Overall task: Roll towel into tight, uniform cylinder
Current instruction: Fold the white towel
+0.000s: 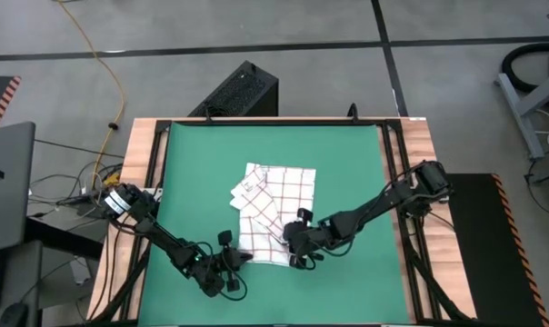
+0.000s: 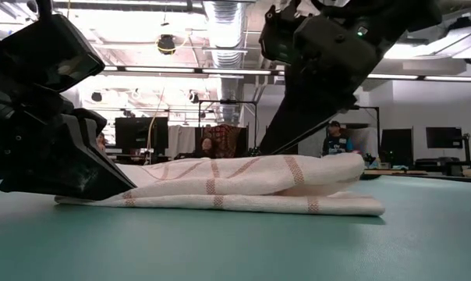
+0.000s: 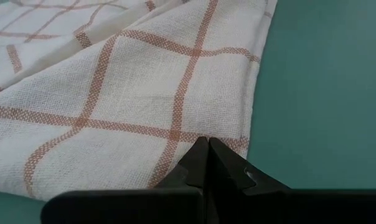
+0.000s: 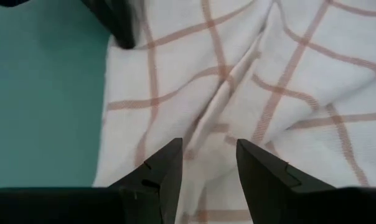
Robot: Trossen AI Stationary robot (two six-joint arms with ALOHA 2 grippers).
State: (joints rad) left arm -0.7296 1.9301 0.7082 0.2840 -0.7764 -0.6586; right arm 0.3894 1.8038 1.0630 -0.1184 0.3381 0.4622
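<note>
- Left gripper (image 1: 241,260) sits low at the near left corner of the towel (image 1: 273,213). Its fingers (image 3: 208,163) are pressed together, tips meeting at the towel's edge; whether cloth is pinched between them cannot be told.
- Right gripper (image 1: 291,242) is at the towel's near right edge. Its fingers (image 4: 166,167) stand a narrow gap apart above the cloth, holding nothing.
- The towel, white with a red-brown check, lies folded and rumpled on the green mat (image 1: 347,163), about mid-table and toward the near side. From table height it is a low, layered heap, thicker on the right.
- The mat covers the wooden table (image 1: 138,150).
- No container is on the table.
</note>
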